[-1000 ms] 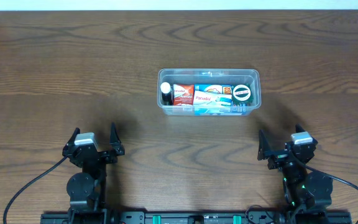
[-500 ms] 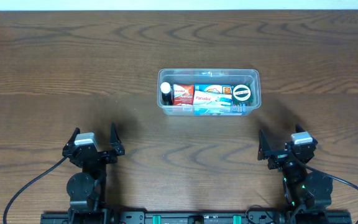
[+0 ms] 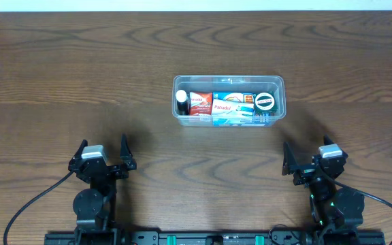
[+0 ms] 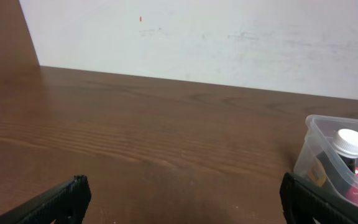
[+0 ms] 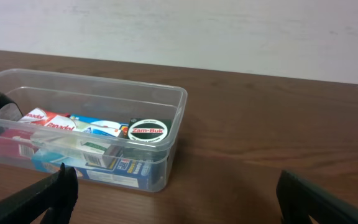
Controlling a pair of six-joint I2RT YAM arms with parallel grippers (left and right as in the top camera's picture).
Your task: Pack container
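Note:
The clear plastic container sits at the table's centre, slightly right. Inside it are a small white-capped bottle, a red packet, a blue-and-white Panadol box and a round green Zam-Buk tin. My left gripper hovers near the front left, open and empty, well short of the container. My right gripper is at the front right, also open and empty. The left wrist view catches the container's corner and the bottle beyond the left gripper. In the right wrist view the container and tin lie ahead-left of the right gripper.
Dark wood-grain table all around the container. A white wall runs along the far edge. Black cables trail from both arm bases at the front edge.

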